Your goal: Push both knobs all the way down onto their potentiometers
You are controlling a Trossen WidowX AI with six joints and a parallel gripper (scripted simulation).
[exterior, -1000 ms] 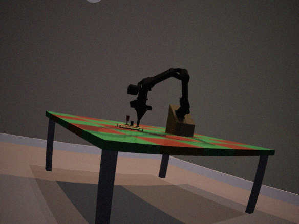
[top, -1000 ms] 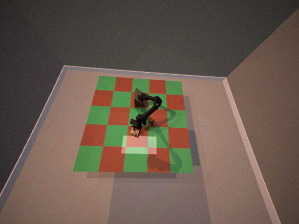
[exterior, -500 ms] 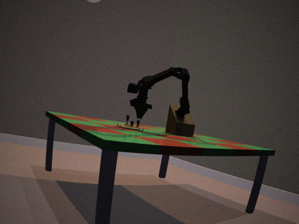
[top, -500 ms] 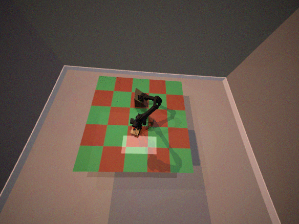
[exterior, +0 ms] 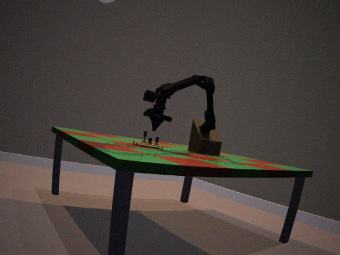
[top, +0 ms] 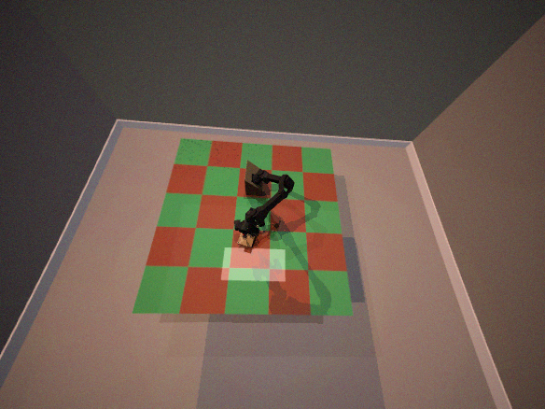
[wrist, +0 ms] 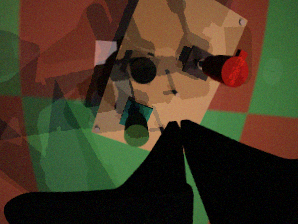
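The tan circuit board (top: 245, 242) (exterior: 140, 143) (wrist: 155, 17) stands on short legs on the table. A red knob (exterior: 145, 134) (wrist: 235, 71) stands high on a thin shaft above its dark potentiometer (wrist: 194, 62). A green knob (exterior: 157, 138) (wrist: 136, 135) stands upright over a teal potentiometer (wrist: 145, 109); how far down it sits is too small to tell. My gripper (exterior: 154, 130) (wrist: 178, 128) is shut and empty. Its tips are above the board, higher than both knobs and touching neither; in the wrist view they show between the two. In the top view the tips are hidden.
A black round part (exterior: 150, 140) (wrist: 143, 70) stands on the board between the two knobs. The wedge-shaped arm base (exterior: 204, 145) stands on the checkered table (top: 159, 289) (exterior: 174, 161), behind the board as seen from the top view. A pale lit patch (top: 254, 275) lies beside the board.
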